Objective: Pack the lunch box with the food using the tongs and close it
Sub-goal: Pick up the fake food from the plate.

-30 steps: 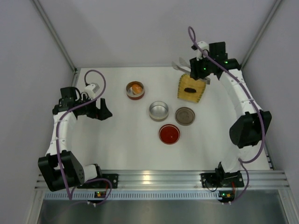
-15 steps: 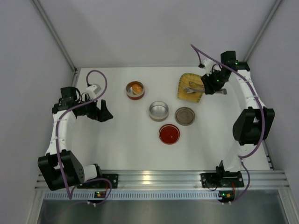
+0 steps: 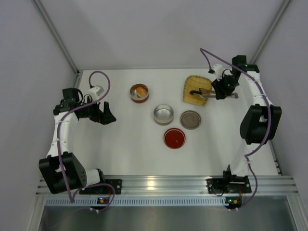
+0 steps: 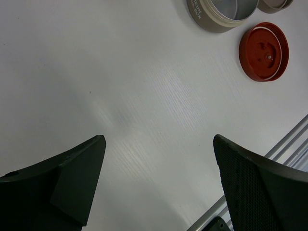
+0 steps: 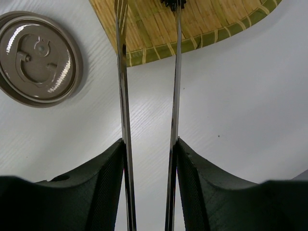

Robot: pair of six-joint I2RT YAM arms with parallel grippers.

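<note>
Right hand (image 5: 149, 149): clamped on tongs (image 5: 122, 86), tips aimed across woven tray (image 5: 149, 29) toward black food piece (image 3: 195, 92) for pickup; left hand (image 4: 158, 144): spread wide, idle above counter (image 4: 144, 72).

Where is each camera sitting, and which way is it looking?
Top: above, behind the arms, looking down at the table; left gripper and right gripper show.
Left wrist: on the left arm, facing down at silver tin and red lid; its open fingers show.
Right wrist: on the right arm, facing along the tongs to the woven tray; its fingers show.
Shared: top and left wrist both see the red lid.
</note>
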